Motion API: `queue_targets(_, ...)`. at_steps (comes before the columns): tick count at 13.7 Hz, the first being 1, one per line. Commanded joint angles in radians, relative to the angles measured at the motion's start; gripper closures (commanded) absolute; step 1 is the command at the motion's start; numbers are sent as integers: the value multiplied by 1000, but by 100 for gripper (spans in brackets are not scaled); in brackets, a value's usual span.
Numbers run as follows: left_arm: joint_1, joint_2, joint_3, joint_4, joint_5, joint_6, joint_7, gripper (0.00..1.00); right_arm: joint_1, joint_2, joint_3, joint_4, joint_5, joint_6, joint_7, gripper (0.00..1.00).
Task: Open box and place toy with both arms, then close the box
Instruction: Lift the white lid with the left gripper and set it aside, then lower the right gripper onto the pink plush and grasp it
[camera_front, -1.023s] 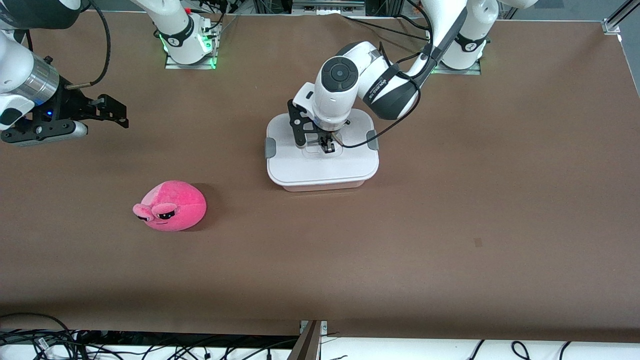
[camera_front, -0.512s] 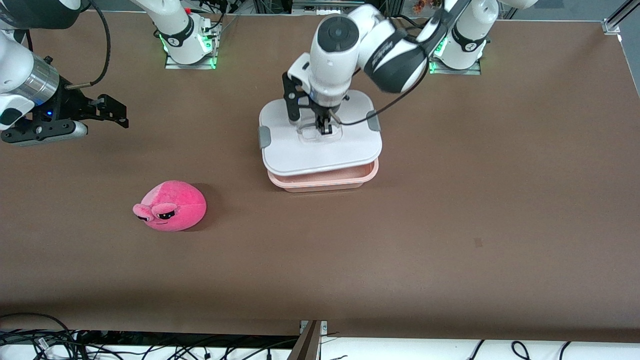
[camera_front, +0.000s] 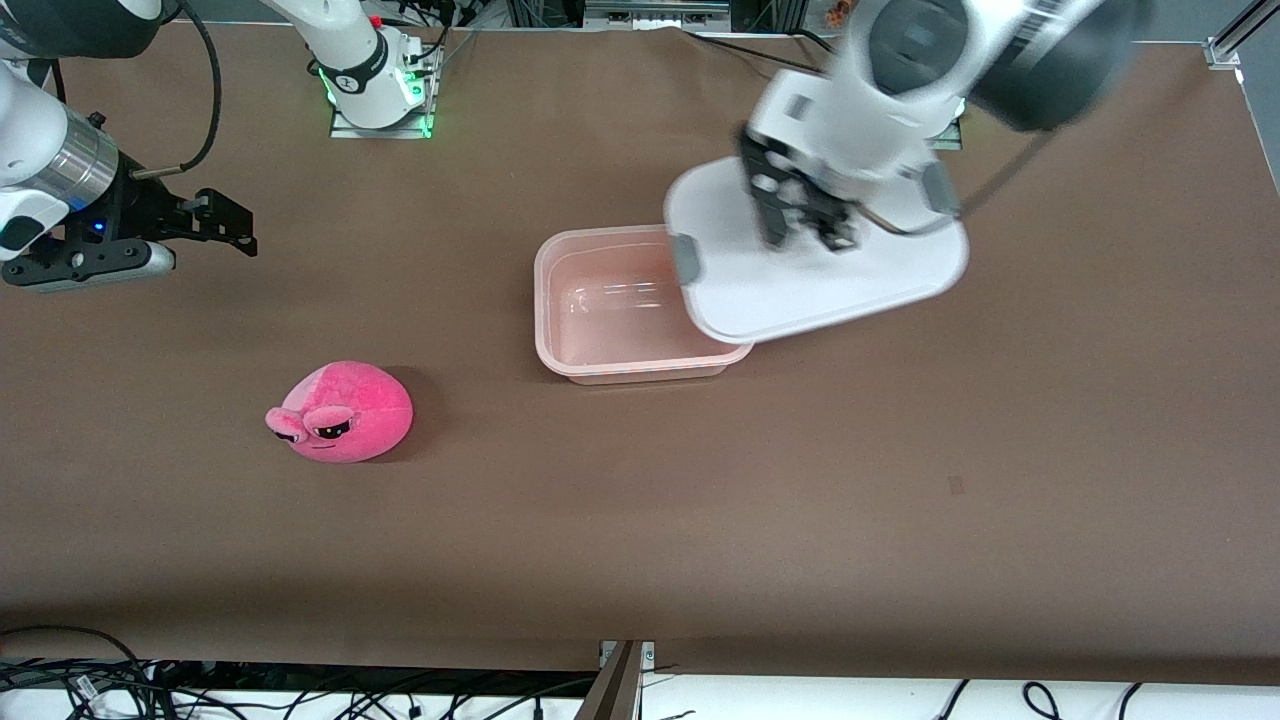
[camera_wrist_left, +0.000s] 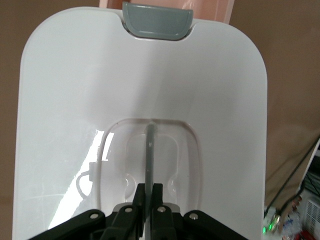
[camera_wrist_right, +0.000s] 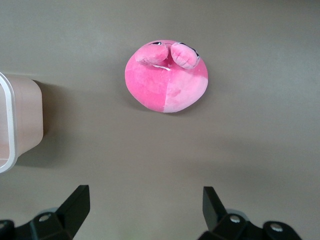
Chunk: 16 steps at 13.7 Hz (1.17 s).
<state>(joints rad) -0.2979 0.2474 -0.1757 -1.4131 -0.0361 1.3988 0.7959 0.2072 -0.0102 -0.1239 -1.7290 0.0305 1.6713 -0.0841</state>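
Note:
The box's pale pink tub (camera_front: 600, 330) stands open and empty mid-table. Its white lid (camera_front: 800, 290) hangs in the air, tilted, over the tub's edge toward the left arm's end and the table beside it. My left gripper (camera_front: 800, 225) is shut on the lid's clear handle (camera_wrist_left: 150, 150); the wrist view shows both fingers pinching the thin bar, with the lid (camera_wrist_left: 75, 100) and one grey clip (camera_wrist_left: 157, 20) below. The pink plush toy (camera_front: 342, 412) lies nearer the front camera, toward the right arm's end. My right gripper (camera_front: 235, 228) waits open above the table, with the toy (camera_wrist_right: 166, 76) and the tub's corner (camera_wrist_right: 20, 120) in its view.
The brown table cover (camera_front: 900, 520) stretches wide around the tub and toy. Both arm bases (camera_front: 375, 85) stand at the table's back edge. Cables (camera_front: 300, 690) run below the table's front edge. A small dark mark (camera_front: 956, 485) sits on the cover.
My left gripper has lifted the lid off the tub and carried it up and toward the left arm's end, leaving the tub uncovered. The right arm and the toy have not moved.

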Motion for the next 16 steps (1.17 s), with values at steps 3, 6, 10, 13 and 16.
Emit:
queue_targets(3, 296, 4, -16, 46, 109, -81, 363, 100, 23, -2, 4, 3, 9, 10, 20, 0)
queue_targets(6, 348, 39, -14, 45, 177, -54, 482, 100, 47, 22, 4, 0, 9, 40, 44, 0)
queue_targets(10, 361, 49, -16, 49, 185, -35, 494, 100, 47, 131, 4, -58, 9, 218, 31, 0)
queue_targets(13, 365, 52, -16, 57, 188, -34, 496, 100, 43, 194, -3, -154, 20, 387, 27, 0)
queue_targets(16, 378, 52, -16, 57, 180, -34, 496, 100, 38, 278, -3, -227, 32, 588, 24, 0)
